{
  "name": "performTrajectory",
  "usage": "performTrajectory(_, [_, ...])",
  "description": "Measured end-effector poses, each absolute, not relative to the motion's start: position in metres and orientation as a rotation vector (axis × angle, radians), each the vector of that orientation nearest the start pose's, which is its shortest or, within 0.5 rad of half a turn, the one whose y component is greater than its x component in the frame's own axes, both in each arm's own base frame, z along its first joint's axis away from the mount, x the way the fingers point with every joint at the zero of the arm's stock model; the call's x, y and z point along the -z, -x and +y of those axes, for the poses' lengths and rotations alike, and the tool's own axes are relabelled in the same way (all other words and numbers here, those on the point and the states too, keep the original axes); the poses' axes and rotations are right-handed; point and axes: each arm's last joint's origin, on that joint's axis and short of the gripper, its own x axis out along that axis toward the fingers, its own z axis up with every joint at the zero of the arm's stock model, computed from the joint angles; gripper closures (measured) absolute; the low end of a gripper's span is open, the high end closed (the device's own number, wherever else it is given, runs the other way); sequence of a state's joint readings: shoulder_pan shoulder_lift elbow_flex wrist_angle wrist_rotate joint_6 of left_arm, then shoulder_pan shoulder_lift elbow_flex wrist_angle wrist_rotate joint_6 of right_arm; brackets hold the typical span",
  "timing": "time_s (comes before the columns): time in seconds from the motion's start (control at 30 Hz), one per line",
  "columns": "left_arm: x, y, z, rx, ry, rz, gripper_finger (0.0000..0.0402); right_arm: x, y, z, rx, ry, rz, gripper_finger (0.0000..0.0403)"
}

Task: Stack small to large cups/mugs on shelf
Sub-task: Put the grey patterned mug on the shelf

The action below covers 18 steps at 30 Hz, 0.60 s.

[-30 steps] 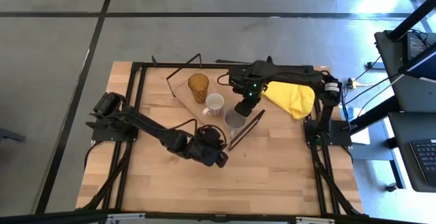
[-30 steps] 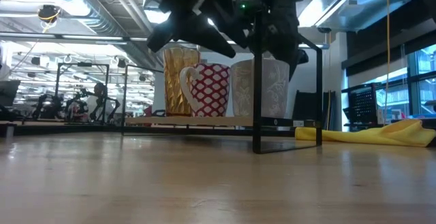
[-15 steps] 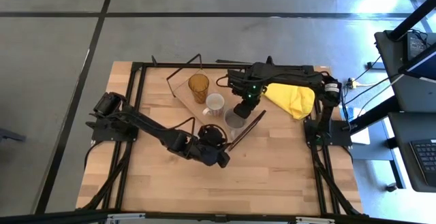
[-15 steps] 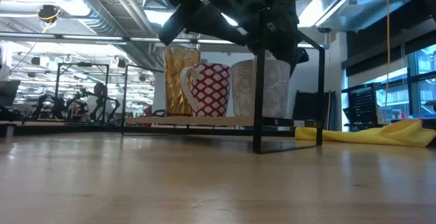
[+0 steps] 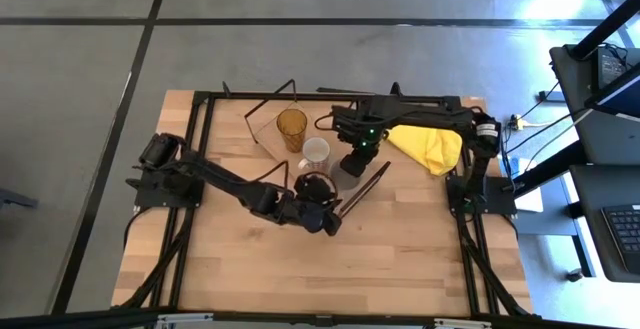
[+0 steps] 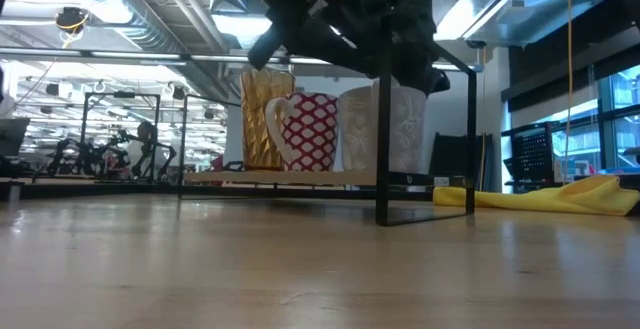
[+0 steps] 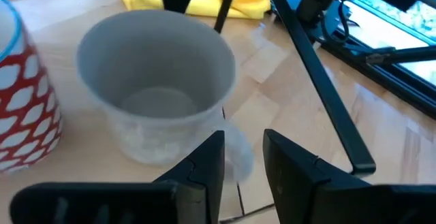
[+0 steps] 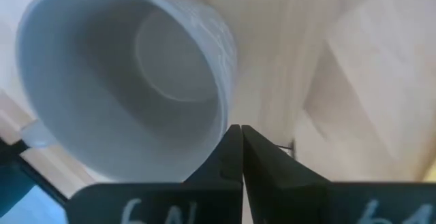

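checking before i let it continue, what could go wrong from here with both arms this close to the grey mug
Both grippers crowd the grey mug on the shelf. The left gripper, jaws slightly apart at its handle, could nudge it toward the shelf's wire end frame. The right gripper, jaws shut just beside the rim, could tip it or knock the white mug beside it.

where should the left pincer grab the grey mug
By the handle of the grey ceramic mug. It stands upright on the shelf with the handle toward the left pincer, whose fingers straddle it. Come level from that side; the red-patterned white mug crowds its other side.
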<state>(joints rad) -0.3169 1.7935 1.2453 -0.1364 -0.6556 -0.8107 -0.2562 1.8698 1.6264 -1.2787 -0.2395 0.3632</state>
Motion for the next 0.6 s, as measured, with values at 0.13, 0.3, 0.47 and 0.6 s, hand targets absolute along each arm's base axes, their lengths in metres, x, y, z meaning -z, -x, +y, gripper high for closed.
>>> performTrajectory(0.13, [-0.2292,-0.3801,-0.0985,-0.472,0.470,0.446,0.0305,-0.2593,-0.3471,-0.0777,0.261,-0.668,1.468,0.0400])
performTrajectory(0.3, [-0.2306,-0.3824,-0.0959,-0.438,0.477,0.447,0.0305,-0.2593,-0.3476,-0.0770,0.270,-0.680,1.465,0.0400])
performTrajectory(0.47, [-0.2293,-0.3821,-0.0973,-0.384,0.492,0.488,0.0305,-0.2593,-0.3476,-0.0772,0.271,-0.680,1.464,0.0400])
performTrajectory(0.6, [-0.2229,-0.3828,-0.0984,-0.367,0.488,0.533,0.0305,-0.2591,-0.3475,-0.0777,0.285,-0.666,1.464,0.0400])
